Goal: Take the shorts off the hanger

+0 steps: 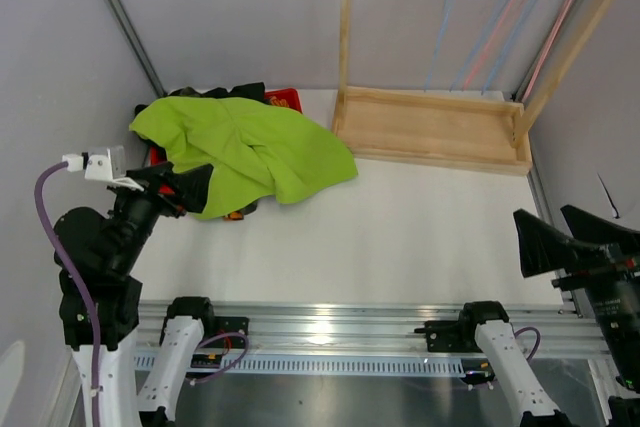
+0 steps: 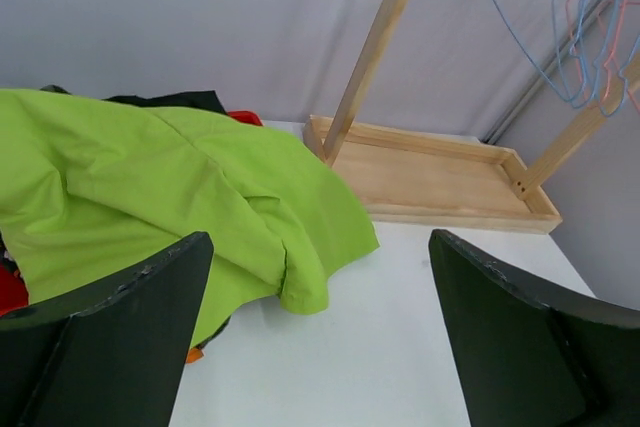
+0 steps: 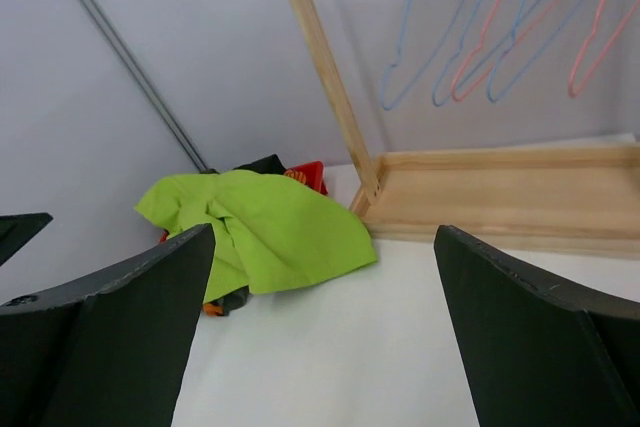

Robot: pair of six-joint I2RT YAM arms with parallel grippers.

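The lime green shorts [image 1: 250, 152] lie spread over a pile of other shorts at the back left of the table, off any hanger. They also show in the left wrist view [image 2: 150, 182] and the right wrist view [image 3: 270, 227]. Black fabric [image 1: 240, 92] and a red-orange patterned piece [image 1: 283, 99] stick out from under them. Several blue and pink wire hangers [image 1: 500, 17] hang empty on the wooden rack. My left gripper [image 1: 195, 189] is open and empty high above the table. My right gripper [image 1: 560, 232] is open and empty, far right.
The wooden rack's base tray [image 1: 430, 129] stands at the back centre-right, with an upright post [image 1: 345, 27] at its left end. Grey walls close in the left, back and right. The metal rail [image 1: 330, 327] runs along the near edge.
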